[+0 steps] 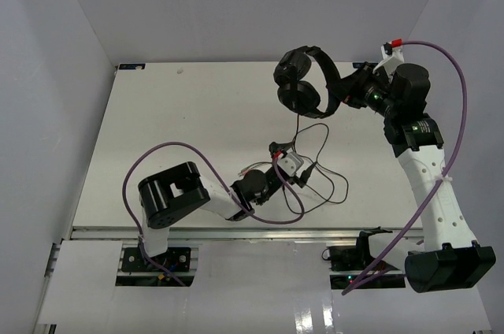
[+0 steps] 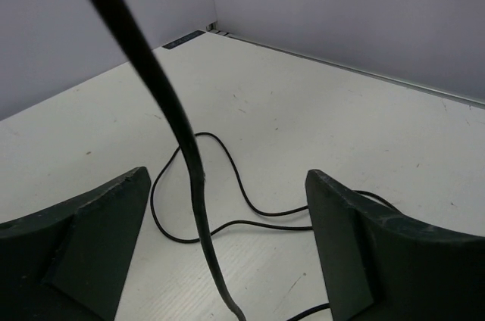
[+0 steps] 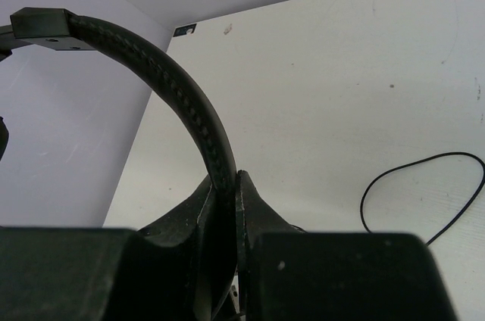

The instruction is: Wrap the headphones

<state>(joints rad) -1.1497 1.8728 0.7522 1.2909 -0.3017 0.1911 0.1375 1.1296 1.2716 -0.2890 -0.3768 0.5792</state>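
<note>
While I hold the headphones above the table —
Right claw: clamped on their headband;
Left claw: wide apart — cable passes between my fingers, ungripped

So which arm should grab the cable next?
The left arm: its open jaws sit either side of the cable, ready to close. The right arm has its jaws shut on the headphones.
</note>
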